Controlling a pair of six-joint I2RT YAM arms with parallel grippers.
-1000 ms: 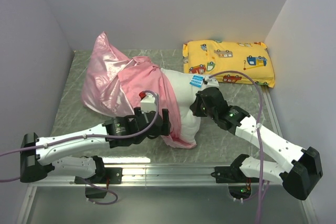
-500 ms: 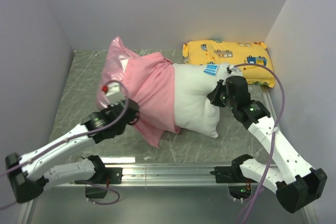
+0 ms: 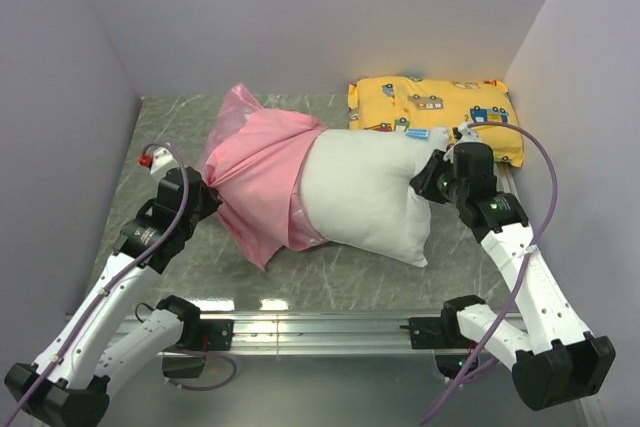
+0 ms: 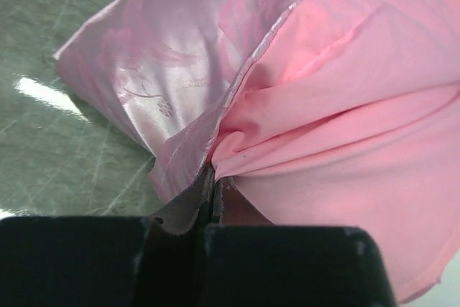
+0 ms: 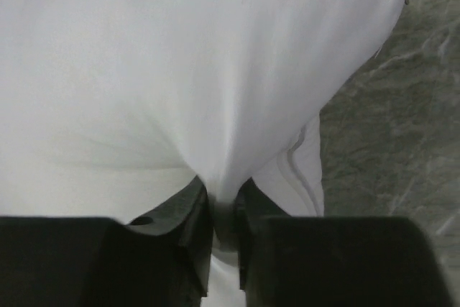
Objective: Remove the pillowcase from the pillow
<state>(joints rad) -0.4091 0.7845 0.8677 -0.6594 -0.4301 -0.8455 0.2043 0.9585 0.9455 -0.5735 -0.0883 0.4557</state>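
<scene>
Pink satin pillowcase (image 3: 262,172), shiny with a woven rose pattern on its outer face and matte plain pink on its inner face, is being pinched by the left tool (image 4: 212,192). The tool's two black fingers are pressing together on a gathered fold, right where the glossy face and the matte face meet. From that pinch the cloth is fanning outward in taut creases. The shiny part is bunching toward the far left, and the matte part is stretching to the right over one end of the large plump white pillow (image 3: 365,192).

The right tool (image 5: 224,213) is clamping a ridge of the pillow's white fabric at the opposite end, with its fingers slightly apart on either side of it. A small blue-and-white tag (image 3: 418,133) is sitting on the pillow just beyond that grip.

The pillowcase is covering only the left end of the pillow. The larger right portion is lying bare across the middle of the grey marbled worktop (image 3: 330,277), between the two arms. A smaller yellow pillow printed with cartoon vehicles (image 3: 435,112) is resting at the far right corner, just beside the tagged end. Whether the two pillows are touching cannot be told.
</scene>
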